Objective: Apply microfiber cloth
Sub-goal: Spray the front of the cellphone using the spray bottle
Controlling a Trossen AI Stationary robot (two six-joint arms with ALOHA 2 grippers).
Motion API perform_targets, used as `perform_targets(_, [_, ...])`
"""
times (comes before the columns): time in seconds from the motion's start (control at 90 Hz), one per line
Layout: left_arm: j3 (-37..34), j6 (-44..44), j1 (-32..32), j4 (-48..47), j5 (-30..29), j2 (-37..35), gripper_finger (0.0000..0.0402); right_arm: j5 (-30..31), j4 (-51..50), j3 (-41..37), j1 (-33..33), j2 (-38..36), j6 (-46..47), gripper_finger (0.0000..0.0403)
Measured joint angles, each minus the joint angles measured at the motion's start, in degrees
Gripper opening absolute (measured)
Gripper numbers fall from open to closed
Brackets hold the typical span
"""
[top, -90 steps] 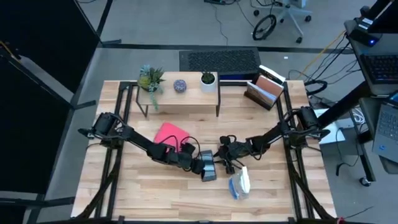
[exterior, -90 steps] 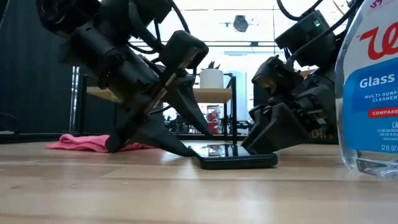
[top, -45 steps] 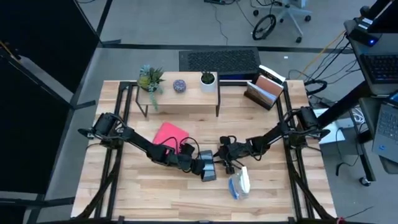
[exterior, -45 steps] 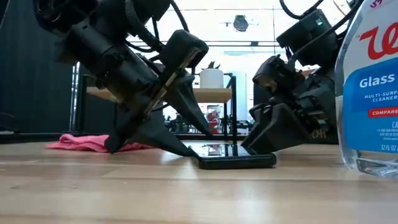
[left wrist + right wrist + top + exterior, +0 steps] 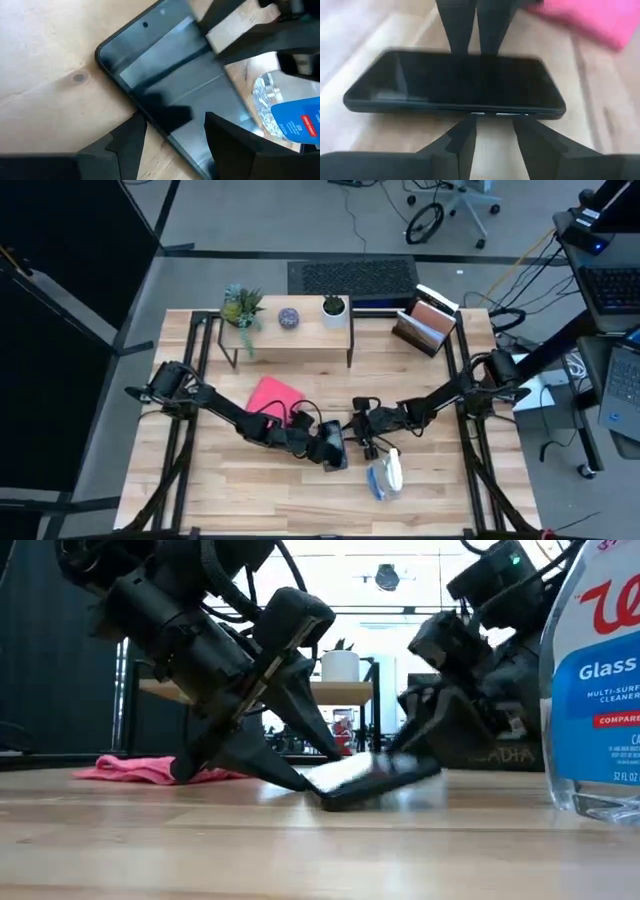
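Note:
The black smartphone [image 5: 335, 452] lies mid-table, tilted in the low view [image 5: 370, 778], with its right long edge raised and its left long edge on the wood. My left gripper [image 5: 322, 446] stands open at the phone's left side, and its fingers [image 5: 131, 142] straddle the phone's left long edge. My right gripper [image 5: 358, 430] is open at the phone's right long edge. The pink microfiber cloth [image 5: 275, 398] lies flat on the table behind my left arm; no gripper touches it. It also shows in the low view [image 5: 150, 769] and the right wrist view [image 5: 592, 17]. My left gripper has one fingertip [image 5: 290, 780] down on the table against the phone's left long edge [image 5: 135, 102], slanting down from the table's left. Whether its other finger touches the screen, I cannot tell. My right gripper meets the phone's right long edge [image 5: 487, 114] with its two fingertips [image 5: 467, 131], coming low from the table's right, across the phone. That edge is off the table; the opposite edge stays down.
A clear spray bottle [image 5: 385, 473] with a blue label lies near the phone, toward the near edge, and stands large in the low view [image 5: 600, 680]. At the far edge are a low shelf [image 5: 290, 330] with small plants and a file holder [image 5: 428, 322].
The phone, flat on the table before, has tipped: its right long edge has risen while its left edge stays by my left fingertip. My right gripper has gone up with that edge. My left gripper has kept its place.

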Motion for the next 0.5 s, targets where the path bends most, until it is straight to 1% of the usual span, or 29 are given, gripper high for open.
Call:
perform_targets(0.178, [0.4, 0.0, 0.1, -3.3, -0.4, -0.2, 0.0189, 0.2, -3.3, 0.2, 0.0, 0.1, 0.4, 0.0123])
perform_targets(0.333, [0.4, 0.0, 0.1, -4.0, -0.2, -0.3, 0.0189, 0.0, -7.7, 0.2, 0.0, 0.1, 0.8, 0.0123])
perform_targets(0.5, [0.3, -2.0, 0.1, -5.0, 3.5, -1.1, 0.0189, -0.2, -9.5, 0.2, -0.1, -0.1, 1.4, 0.0123])
